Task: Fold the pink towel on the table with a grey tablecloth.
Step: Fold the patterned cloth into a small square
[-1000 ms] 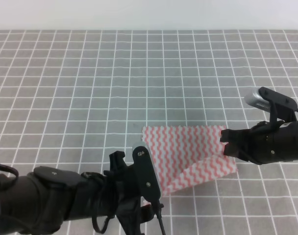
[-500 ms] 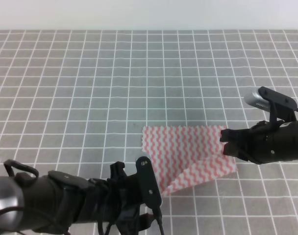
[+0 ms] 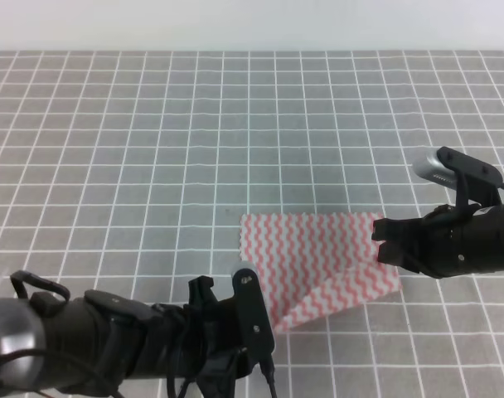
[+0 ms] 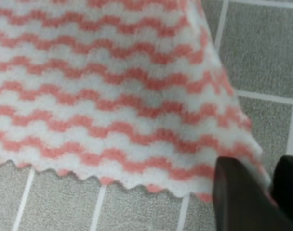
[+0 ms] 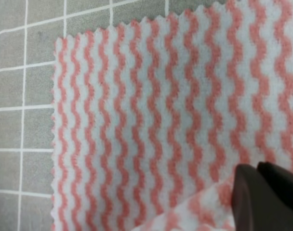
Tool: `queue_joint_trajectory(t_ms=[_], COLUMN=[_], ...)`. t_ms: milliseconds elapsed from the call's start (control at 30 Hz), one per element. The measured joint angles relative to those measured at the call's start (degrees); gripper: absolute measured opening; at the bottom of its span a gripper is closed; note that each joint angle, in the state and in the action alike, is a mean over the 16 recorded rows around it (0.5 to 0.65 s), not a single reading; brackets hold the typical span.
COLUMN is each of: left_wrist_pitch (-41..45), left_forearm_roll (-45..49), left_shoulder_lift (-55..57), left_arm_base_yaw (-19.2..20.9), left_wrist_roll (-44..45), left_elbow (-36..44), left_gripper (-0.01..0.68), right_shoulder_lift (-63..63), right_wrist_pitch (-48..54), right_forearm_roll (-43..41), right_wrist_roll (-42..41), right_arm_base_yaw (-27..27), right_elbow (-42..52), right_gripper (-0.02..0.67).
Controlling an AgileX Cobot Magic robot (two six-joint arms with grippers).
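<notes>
The pink towel (image 3: 310,257) lies on the table with a grey tablecloth (image 3: 152,124), near the front and right of centre. Its near-right part is turned up into a slanted flap (image 3: 343,294). My right gripper (image 3: 381,242) is shut on the towel's right edge; in the right wrist view its dark fingers (image 5: 262,192) pinch the cloth (image 5: 151,110) at lower right. My left arm (image 3: 152,348) covers the near-left corner in the high view. In the left wrist view the left gripper (image 4: 269,168) stands open over the towel's corner (image 4: 113,96).
Grey gridded cloth (image 3: 111,207) stretches to the left of and behind the towel. A pale wall (image 3: 252,25) runs along the table's far edge. The right arm's black body (image 3: 467,240) lies to the right of the towel.
My left arm has sunk lower and drawn slightly toward the near edge. The towel and the right gripper have stayed in place.
</notes>
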Motion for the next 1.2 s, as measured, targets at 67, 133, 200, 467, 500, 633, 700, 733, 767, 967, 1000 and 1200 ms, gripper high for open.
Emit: queue_joint_trajectory(t_ms=[67,133,200,467,500,633,700,733,767,967,1000,1200], left_wrist_pitch=[-0.3,-0.8,-1.5,-5.6,-6.1,-8.2,-9.0,-9.4,-9.8,-11.1,-11.3,-11.9], left_forearm_roll=[0.0,0.0,0.1,-0.1,-0.1,0.0,0.0,0.0,0.0,-0.1,-0.1,-0.3], left_shoulder_lift=[0.0,0.0,0.1,0.0,0.0,0.1,0.1,0.2,0.3,1.6,1.9,4.0], left_arm_base_yaw=[0.0,0.0,0.0,0.0,0.0,0.0,0.0,0.1,0.1,0.9,1.0,1.9], left_wrist_roll=[0.1,0.0,-0.2,-2.8,-3.2,-4.3,-4.8,-4.9,-5.0,-5.4,-5.5,-5.8], left_elbow=[-0.2,-0.5,-0.9,-3.1,-3.4,-5.0,-5.9,-6.4,-7.0,-10.6,-11.2,-14.4], left_gripper=[0.118,0.083,0.060,0.003,0.002,0.001,0.000,0.000,0.000,0.000,0.000,0.000], right_shoulder_lift=[0.0,0.0,0.1,0.2,0.1,0.2,0.2,0.2,0.2,0.4,0.5,2.1], right_wrist_pitch=[0.0,0.0,0.0,-0.4,-0.4,-0.9,-1.4,-1.6,-1.9,-3.2,-3.4,-3.8], right_forearm_roll=[0.0,0.0,0.0,0.0,0.0,0.0,0.0,0.0,0.0,0.0,0.0,0.1], right_wrist_roll=[0.0,0.0,0.0,0.0,0.0,0.0,0.0,0.0,0.0,0.0,0.0,0.0], right_arm_base_yaw=[0.0,0.0,0.0,0.0,0.0,0.0,0.0,0.0,0.0,0.0,-0.1,-0.3], right_elbow=[0.0,0.0,0.0,0.0,0.0,0.0,0.0,0.0,0.0,-0.1,-0.2,-1.6], right_gripper=[-0.015,-0.015,-0.015,-0.015,-0.015,-0.015,-0.015,-0.015,-0.015,-0.015,-0.015,-0.015])
